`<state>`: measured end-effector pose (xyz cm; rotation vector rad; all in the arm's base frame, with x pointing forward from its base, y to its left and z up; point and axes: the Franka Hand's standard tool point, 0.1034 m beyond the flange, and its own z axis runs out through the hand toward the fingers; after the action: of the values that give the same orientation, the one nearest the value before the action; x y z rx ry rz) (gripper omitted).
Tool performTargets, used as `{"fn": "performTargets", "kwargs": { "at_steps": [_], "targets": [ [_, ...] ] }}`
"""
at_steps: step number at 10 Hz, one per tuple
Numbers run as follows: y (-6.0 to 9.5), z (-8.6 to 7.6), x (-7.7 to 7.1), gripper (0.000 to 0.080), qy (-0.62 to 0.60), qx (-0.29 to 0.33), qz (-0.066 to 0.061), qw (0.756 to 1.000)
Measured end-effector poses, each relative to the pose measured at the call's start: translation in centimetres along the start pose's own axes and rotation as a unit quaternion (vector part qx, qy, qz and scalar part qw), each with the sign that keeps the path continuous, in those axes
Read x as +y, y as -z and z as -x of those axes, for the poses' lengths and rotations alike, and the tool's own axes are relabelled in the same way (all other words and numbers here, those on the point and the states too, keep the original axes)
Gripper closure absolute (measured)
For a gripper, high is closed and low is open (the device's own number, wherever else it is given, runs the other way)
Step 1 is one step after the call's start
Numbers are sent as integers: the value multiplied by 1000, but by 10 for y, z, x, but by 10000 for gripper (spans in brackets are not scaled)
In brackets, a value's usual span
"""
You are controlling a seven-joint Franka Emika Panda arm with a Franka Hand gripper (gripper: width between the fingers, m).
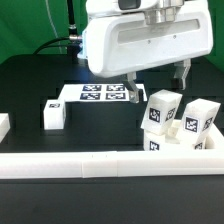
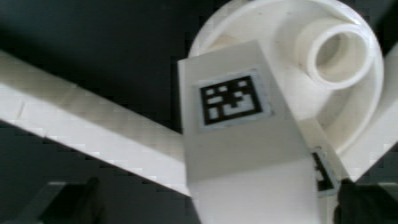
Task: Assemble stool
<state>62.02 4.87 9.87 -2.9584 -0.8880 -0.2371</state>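
Black counter (image 1: 30,85) carries our stool parts (image 1: 160,112). Our hand (image 1: 157,84) hangs wide open and holds nothing, just above those on the exterior view's right. Two legs stand on the round seat (image 2: 267,40). We think they are hard, light and slippery, so we would grab a leg's flat sides. No boxes here.
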Motion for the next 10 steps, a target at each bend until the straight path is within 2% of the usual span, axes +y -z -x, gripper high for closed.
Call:
{"fn": "performTargets", "kwargs": {
  "at_steps": [2,3,4,5,6,8,9,10],
  "targets": [
    [-1,1,-3,150,-9,-11,-5,1000],
    [-1,2,-1,150,-10,-10,-4,1000],
    [-3,6,-1,150,-14,-21,-9,1000],
    [-4,10,-7,150,-12,-66,-26,997],
    [-5,6,-5,150,-6,-84,-30,996],
    [-6,5,-8,150,-1,-96,-31,995],
    [-5,2,-6,150,4,-88,-26,996],
    [-7,3,-4,150,17,-90,-29,995]
  ]
}}
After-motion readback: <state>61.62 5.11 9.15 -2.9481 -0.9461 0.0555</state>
